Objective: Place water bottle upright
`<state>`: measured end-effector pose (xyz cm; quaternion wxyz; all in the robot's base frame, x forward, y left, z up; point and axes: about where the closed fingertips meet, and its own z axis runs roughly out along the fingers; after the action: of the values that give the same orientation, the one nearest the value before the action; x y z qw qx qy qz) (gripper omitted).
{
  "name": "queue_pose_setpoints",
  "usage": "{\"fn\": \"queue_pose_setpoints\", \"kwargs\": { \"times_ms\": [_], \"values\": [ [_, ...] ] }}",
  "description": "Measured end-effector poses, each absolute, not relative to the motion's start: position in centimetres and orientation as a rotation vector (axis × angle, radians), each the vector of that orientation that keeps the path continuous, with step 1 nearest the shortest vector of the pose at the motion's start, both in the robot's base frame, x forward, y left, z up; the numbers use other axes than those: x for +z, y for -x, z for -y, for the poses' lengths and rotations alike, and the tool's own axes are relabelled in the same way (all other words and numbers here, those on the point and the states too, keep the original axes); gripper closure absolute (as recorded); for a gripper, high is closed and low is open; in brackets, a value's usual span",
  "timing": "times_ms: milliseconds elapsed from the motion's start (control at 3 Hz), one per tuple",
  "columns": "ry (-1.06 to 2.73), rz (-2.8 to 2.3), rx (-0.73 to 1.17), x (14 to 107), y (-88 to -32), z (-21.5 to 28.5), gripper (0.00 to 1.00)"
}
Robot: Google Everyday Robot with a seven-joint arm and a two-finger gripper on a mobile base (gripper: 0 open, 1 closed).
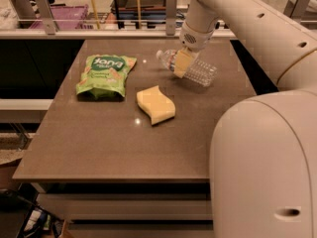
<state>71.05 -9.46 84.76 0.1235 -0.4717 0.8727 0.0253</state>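
The water bottle (198,71) is clear and ribbed with a white cap (159,55). It lies on its side at the back, right of centre, of the brown table (109,143), cap pointing left and slightly raised. My gripper (181,63) comes down from above and is shut on the bottle near its label band, with one yellowish finger (180,64) in front of it. The arm (233,14) reaches in from the upper right.
A yellow sponge (155,104) lies at the table's middle, in front of the bottle. A green snack bag (104,75) lies at the left. A metal rail (99,32) runs behind the table. My white body (267,167) fills the lower right.
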Motion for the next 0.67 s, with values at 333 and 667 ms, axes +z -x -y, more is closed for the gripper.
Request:
{"fn": "queue_pose_setpoints", "kwargs": {
  "times_ms": [333,667],
  "values": [
    [1.343,-2.493,0.09,86.1,-69.8,10.3,1.0],
    [1.303,-2.454,0.094,87.2,-68.0,11.4,1.0]
  ]
}}
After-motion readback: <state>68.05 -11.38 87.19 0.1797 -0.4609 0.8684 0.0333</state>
